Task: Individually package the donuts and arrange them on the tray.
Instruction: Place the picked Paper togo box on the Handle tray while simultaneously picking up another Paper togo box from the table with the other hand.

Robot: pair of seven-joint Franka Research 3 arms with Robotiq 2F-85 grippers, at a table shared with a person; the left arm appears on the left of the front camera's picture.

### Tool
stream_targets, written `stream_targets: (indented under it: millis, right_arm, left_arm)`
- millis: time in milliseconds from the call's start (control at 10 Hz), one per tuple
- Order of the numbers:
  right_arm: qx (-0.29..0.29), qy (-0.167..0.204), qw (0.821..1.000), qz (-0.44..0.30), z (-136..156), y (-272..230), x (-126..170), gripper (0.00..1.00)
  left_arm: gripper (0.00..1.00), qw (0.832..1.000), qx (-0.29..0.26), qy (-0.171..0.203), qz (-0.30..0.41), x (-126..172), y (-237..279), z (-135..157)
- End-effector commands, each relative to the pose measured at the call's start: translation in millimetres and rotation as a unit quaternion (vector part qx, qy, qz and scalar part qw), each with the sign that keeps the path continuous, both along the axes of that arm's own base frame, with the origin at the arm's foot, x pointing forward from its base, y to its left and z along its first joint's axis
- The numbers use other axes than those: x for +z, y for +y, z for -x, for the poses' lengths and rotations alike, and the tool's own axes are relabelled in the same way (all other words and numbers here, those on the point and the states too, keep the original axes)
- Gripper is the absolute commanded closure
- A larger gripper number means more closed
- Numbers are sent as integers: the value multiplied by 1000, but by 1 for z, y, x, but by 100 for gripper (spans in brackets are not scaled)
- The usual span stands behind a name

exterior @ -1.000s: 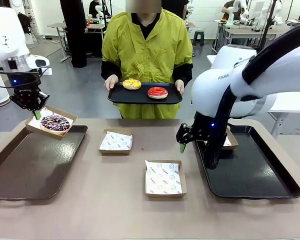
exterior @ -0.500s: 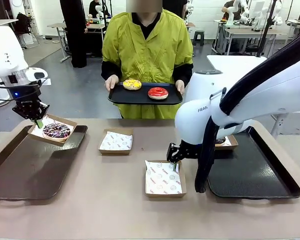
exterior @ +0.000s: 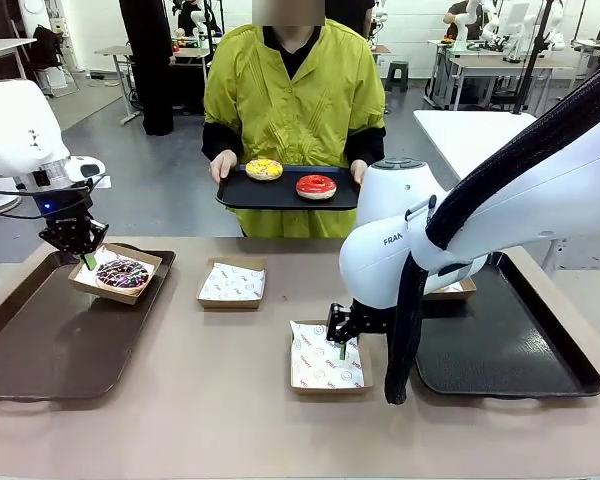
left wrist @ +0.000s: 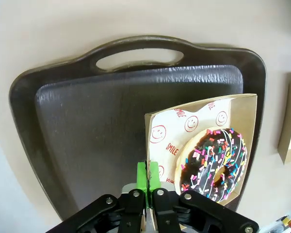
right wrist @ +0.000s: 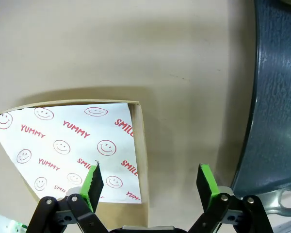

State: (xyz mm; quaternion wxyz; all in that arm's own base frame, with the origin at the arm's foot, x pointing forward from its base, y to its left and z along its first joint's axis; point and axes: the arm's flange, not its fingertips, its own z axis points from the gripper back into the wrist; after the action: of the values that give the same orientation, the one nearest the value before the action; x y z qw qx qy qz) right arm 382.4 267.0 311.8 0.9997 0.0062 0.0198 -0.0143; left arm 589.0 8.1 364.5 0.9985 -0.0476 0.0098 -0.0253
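1. Left wrist view: the left gripper point(left wrist: 148, 177) had its green pads pinched together on one wall of a cardboard box point(left wrist: 247, 114). The sprinkled chocolate donut point(left wrist: 214, 162) lay inside, on the printed paper.
2. That box was at the corner of the left tray point(left wrist: 111, 126) nearest the person and the table's middle. Whether it rested on the tray floor or hung just above it, I could not tell.
3. The right gripper point(right wrist: 150, 182) stood with its jaws wide apart and held nothing. It straddled one wall of an empty box point(right wrist: 141, 141) on the table, near the right tray point(right wrist: 276, 97).
4. A second empty box point(exterior: 231, 283) lay near the table's middle. A third box point(exterior: 460, 290) showed on the right tray behind the right arm, its donut mostly hidden.
5. Across the table, the person held a serving tray point(exterior: 280, 195) carrying the yellow donut point(exterior: 264, 168) and the red donut point(exterior: 315, 185), both unboxed.
6. By my judgement the task was near its middle. Two donuts were boxed and at their trays. The yellow and red ones remained to be packaged, with two empty boxes waiting.
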Motion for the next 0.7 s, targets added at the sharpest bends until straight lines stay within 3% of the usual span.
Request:
stream_targets:
  millis: [0, 100, 200, 300, 400, 500, 600]
  right_arm:
    - [-8, -16, 1000, 8, -1, 4, -6, 0]
    - [-6, -18, 1000, 8, -1, 4, -6, 0]
    - [-5, -19, 1000, 8, -2, 4, -6, 58]
    - [-7, -21, 1000, 7, -2, 3, -5, 58]
    - [-8, -23, 1000, 6, -1, 3, -4, 100]
    - [-9, -28, 1000, 7, 0, 4, -2, 63]
    - [-11, -30, 999, 9, 1, 5, 0, 100]
  left_arm:
    - [99, 1000, -4, -5, 22, 0, 7, -12]
    - [99, 999, -5, -8, 32, -2, 9, -14]
    - [42, 999, -7, -7, 42, -4, 11, -15]
    - [42, 999, -8, -5, 43, -4, 11, -15]
    - [0, 999, -10, -6, 43, -4, 11, -14]
    - [39, 999, -12, -7, 43, -2, 11, -13]
    - [0, 999, -11, -7, 43, -2, 11, -12]
